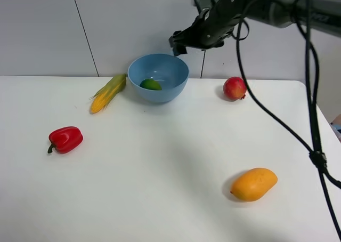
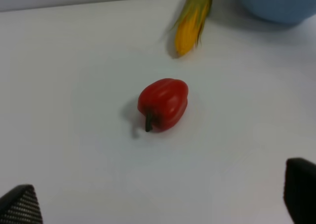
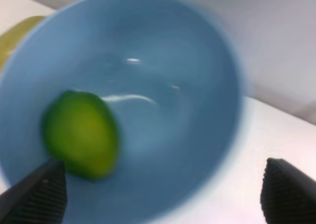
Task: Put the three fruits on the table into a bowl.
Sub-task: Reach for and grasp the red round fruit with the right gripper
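Observation:
The light blue bowl (image 1: 166,90) stands at the back of the white table (image 1: 160,172), with the green lime (image 1: 151,84) lying inside it. My right gripper (image 1: 179,41) hovers just above the bowl's far right rim, open and empty. In the right wrist view the gripper (image 3: 163,197) looks down into the bowl (image 3: 187,86) at the lime (image 3: 81,133). The red pomegranate (image 1: 235,88) sits on the table to the right of the bowl. The orange-yellow mango (image 1: 254,184) lies at the front right. My left gripper (image 2: 160,202) is open and empty above the table, out of the exterior view.
A corn cob (image 1: 108,92) lies just left of the bowl, and a red bell pepper (image 1: 65,139) lies at the left. Both show in the left wrist view, pepper (image 2: 164,103) and corn (image 2: 191,21). Black cables (image 1: 314,146) hang from the right arm along the table's right side.

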